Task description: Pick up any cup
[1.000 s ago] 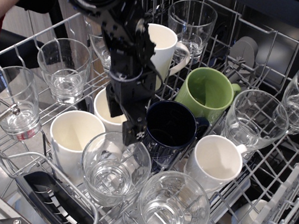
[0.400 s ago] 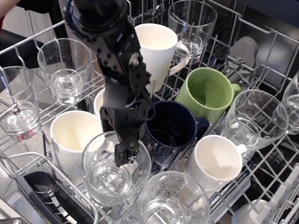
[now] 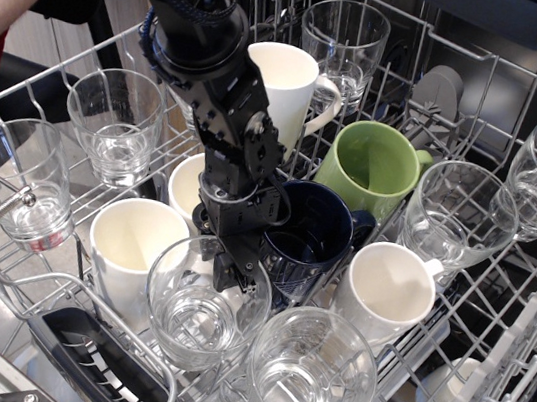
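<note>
Far to the left of the gripper, a clear glass sits at the edge of the wire rack, and another glass stands a bit closer and higher up. Just left of the gripper is a white mug. The black arm comes down from the top, and its gripper dips into the mouth of the cup, a clear glass at the front of the rack. The tips sit at the back rim of the cup, but I cannot tell if the jaws are open or pinched on the glass. Right behind the gripper is a dark blue mug. Below and to the right, touching the cup, is another clear glass. Further right stand a white mug, a green mug, and more glasses toward the far right side.
</note>
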You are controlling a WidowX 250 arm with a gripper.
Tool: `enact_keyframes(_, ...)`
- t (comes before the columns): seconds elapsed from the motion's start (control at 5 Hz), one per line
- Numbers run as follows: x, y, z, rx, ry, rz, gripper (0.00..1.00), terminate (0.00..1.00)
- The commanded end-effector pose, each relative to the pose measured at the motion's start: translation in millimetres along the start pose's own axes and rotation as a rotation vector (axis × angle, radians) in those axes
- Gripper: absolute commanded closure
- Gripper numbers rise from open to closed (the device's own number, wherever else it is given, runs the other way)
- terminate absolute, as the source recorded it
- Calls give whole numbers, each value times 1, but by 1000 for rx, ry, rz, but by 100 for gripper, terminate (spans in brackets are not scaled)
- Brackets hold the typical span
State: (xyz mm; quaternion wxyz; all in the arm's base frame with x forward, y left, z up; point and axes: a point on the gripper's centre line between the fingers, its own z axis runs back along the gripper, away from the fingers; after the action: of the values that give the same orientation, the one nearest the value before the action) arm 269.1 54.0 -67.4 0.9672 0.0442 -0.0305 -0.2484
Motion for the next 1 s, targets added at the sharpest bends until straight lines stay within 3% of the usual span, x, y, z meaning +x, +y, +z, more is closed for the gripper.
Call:
enact_keyframes(0.0,10,19,19,-5,-34,8,100,0)
enact_keyframes(0.4,9,22,51,-57,-48,-13,100,0)
enact_keyframes(0.6,11,19,91,-135,-41,-27,100,0)
enact_keyframes(0.8,9,13,121,-157,-36,-43,100,0)
